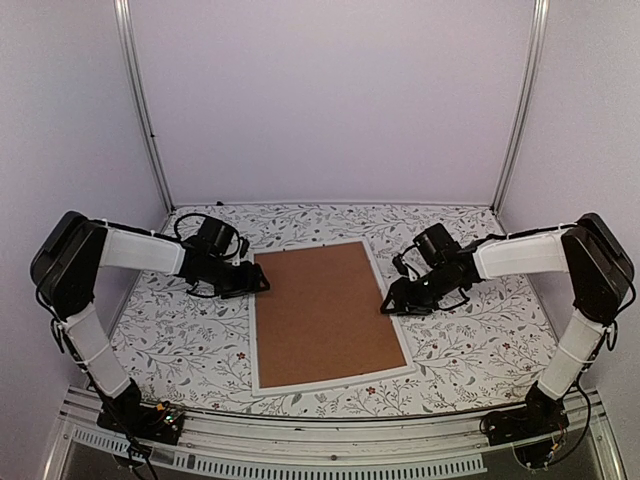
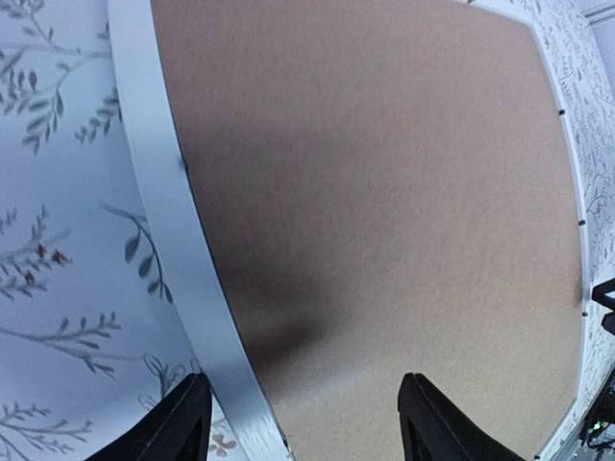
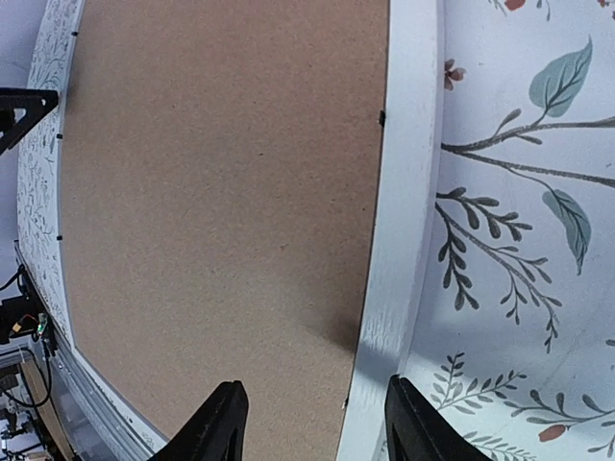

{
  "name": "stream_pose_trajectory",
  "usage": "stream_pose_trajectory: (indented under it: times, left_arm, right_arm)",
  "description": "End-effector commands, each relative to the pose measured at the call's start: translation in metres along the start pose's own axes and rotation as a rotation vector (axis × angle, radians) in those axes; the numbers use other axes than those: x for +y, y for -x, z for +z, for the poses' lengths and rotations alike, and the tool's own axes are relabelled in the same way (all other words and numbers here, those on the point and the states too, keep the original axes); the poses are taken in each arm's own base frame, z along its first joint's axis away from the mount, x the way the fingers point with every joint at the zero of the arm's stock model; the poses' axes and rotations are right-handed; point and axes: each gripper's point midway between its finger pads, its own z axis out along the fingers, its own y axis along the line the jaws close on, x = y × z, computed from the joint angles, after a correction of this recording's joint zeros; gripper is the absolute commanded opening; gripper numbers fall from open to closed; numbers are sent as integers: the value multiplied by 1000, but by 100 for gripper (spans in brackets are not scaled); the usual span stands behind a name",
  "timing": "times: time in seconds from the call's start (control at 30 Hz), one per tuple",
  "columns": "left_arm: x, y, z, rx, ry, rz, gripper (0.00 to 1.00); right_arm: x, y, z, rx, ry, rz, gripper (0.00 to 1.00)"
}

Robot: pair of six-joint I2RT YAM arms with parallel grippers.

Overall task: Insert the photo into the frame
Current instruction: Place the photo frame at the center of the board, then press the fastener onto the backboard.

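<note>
The white frame [image 1: 330, 382] lies flat in the middle of the table with the brown hardboard backing panel [image 1: 325, 312] filling it. The photo is hidden. My left gripper [image 1: 262, 281] hangs over the frame's left border near the far corner. In the left wrist view this gripper [image 2: 303, 384] is open, one fingertip over the tablecloth and the other over the panel [image 2: 384, 192], with the white border [image 2: 168, 202] between them. My right gripper [image 1: 388, 305] is at the frame's right border. It [image 3: 313, 384] is open too, straddling the border [image 3: 404, 192] and the panel's edge [image 3: 221, 192].
A floral tablecloth [image 1: 470, 340] covers the table on both sides of the frame. Small black tabs [image 3: 381, 119] sit along the frame's inner edge. Metal posts [image 1: 145, 110] and pale walls close in the back, and a slotted rail [image 1: 330, 455] runs along the near edge.
</note>
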Motion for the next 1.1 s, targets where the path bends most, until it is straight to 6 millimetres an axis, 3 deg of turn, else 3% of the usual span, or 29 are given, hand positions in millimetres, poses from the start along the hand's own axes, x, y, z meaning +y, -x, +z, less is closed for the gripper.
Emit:
stream_pose_trajectory:
  times: [0.0, 0.13, 0.47, 1.07]
  left_arm:
    - [-2, 42, -6, -85, -3, 47, 71]
    - [5, 48, -12, -99, 42, 57, 74]
    - [10, 33, -32, -106, 49, 36, 77]
    - [11, 12, -25, -67, 45, 20, 77]
  right_arm:
    - [8, 12, -21, -60, -37, -32, 52]
    - [-2, 14, -24, -58, -104, -44, 52]
    - [-27, 3, -23, 8, -235, -53, 48]
    - [-30, -5, -8, 74, -261, -62, 46]
